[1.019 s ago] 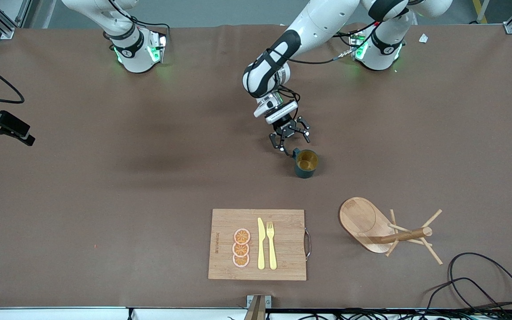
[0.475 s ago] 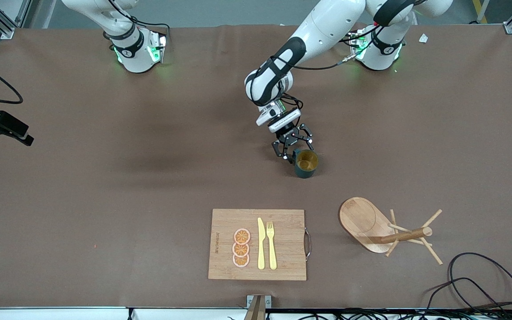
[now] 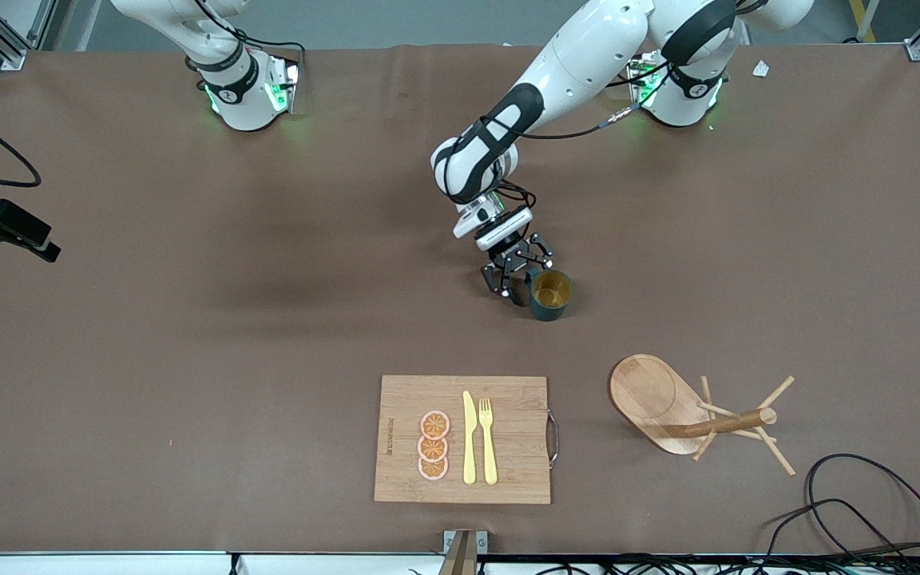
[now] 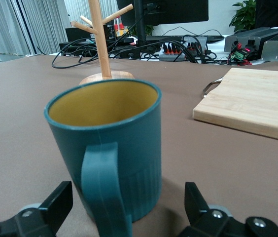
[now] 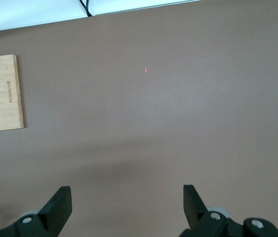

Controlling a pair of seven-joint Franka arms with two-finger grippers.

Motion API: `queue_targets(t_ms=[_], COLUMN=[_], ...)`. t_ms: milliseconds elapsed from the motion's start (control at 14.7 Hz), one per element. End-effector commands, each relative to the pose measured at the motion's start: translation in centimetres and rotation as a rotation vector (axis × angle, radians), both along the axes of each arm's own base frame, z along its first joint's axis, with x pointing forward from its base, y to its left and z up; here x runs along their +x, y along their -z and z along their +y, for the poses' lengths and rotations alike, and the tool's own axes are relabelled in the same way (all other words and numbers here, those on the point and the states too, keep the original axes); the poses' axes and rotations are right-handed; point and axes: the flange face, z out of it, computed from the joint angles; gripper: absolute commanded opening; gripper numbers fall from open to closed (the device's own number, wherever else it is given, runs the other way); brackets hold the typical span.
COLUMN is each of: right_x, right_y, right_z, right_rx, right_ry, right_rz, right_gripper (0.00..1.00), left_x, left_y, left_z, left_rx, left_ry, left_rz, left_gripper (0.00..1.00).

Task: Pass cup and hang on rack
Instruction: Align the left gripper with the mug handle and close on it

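- Left claw [image 3: 517, 279] sits low at the table's middle, right beside the cup [image 3: 549, 294], with its fingers [image 4: 55, 206] spread wide apart and gripping nothing.
- From the left wrist camera, the cup's handle [image 4: 103, 185] faces the claw and stands between the two open fingers, which have not yet pressed on it.
- Dark teal with a yellow inside, the cup stands upright on the brown table [image 3: 188, 319], nearer the left arm's end than the right arm's.
- Made of light wood, the rack [image 3: 691, 411] stands closer to the front camera than the cup, well apart from it, and all its pegs are bare.
- Right claw [image 5: 126, 207] is also spread open and empty; it hangs over bare table at the right arm's end, and that arm waits.
- Beside the rack lies a wooden cutting board [image 3: 508, 399] holding orange slices [image 3: 434, 446], a yellow knife [image 3: 469, 439] and a yellow fork [image 3: 488, 439].
- Judging by this, the task is at its very start: the cup is not yet gripped, and lifting, passing and hanging all remain.
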Motion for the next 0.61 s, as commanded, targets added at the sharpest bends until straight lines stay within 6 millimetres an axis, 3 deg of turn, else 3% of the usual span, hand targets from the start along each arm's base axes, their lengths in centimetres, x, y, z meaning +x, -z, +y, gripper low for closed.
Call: queue_targets(t_ms=[0,407,543], right_x=[-0.2,-0.2,-0.2], right_y=[-0.1,-0.2,-0.2], right_z=[0.1,0.1,0.1], right_rx=[-0.006,-0.007,-0.007], right_ry=[0.017,0.017,0.017], right_rz=[0.005,0.002,0.002], right_gripper=[1.00,1.00,1.00], left_x=[0.4,-0.1,-1.0], left_y=[0.0,-0.4,-0.4], left_z=[-0.3,-0.6,-0.8], left_rx=[0.007,0.018,0.027], left_ry=[0.004,-0.001,-0.026], left_rz=[-0.006,-0.023,-0.014], left_gripper=[1.00,0.97,0.88])
